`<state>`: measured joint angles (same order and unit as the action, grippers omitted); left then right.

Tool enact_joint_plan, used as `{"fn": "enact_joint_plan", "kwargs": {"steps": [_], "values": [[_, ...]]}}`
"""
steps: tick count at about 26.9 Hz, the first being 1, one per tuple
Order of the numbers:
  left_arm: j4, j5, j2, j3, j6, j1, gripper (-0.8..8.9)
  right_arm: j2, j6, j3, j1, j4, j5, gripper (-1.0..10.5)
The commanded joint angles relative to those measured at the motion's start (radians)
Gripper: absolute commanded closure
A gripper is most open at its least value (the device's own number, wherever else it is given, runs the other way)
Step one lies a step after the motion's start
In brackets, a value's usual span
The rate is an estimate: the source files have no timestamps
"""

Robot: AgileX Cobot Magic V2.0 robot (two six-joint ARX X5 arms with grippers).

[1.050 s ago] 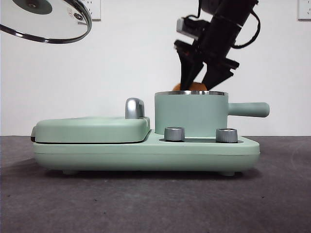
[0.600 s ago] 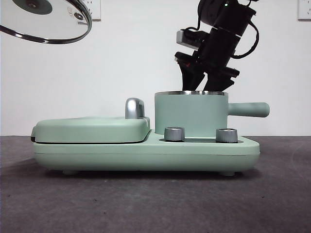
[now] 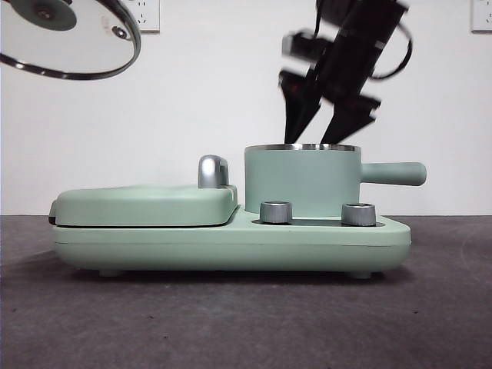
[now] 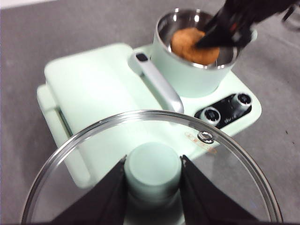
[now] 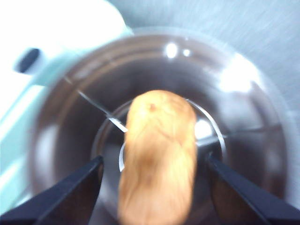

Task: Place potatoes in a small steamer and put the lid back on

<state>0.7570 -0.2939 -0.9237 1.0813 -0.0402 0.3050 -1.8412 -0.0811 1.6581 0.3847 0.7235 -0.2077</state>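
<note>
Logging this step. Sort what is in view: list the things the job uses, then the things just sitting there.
In use:
potato, inside the steamer
small steamer
glass lid, held by the left gripper
right gripper, open above the steamer

Not in use:
griddle cover
two knobs

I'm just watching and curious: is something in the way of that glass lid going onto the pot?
Yes. The right pincer hangs just above the pot, over the potato inside. The left pincer holds the lid high, off to one side.
</note>
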Motion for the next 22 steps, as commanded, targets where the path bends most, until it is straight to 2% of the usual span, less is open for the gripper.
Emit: {"fn": "enact_joint_plan", "kwargs": {"steps": [1, 6, 14, 22], "values": [[0.008, -0.054, -0.006, 0.017, 0.006, 0.003, 8.05, 0.094, -0.005, 0.027, 0.005, 0.035, -0.002, 6.2], [-0.004, -0.07, -0.006, 0.017, -0.029, 0.011, 8.05, 0.322, -0.005, -0.025, 0.003, 0.078, -0.034, 6.8], [-0.167, -0.069, -0.047, 0.017, -0.053, 0.06, 8.05, 0.698, 0.003, -0.31, 0.008, 0.074, -0.035, 6.8], [-0.367, -0.046, -0.209, 0.017, -0.044, 0.169, 8.04, 1.0, 0.027, -0.529, 0.013, 0.093, -0.027, 6.8]]}}
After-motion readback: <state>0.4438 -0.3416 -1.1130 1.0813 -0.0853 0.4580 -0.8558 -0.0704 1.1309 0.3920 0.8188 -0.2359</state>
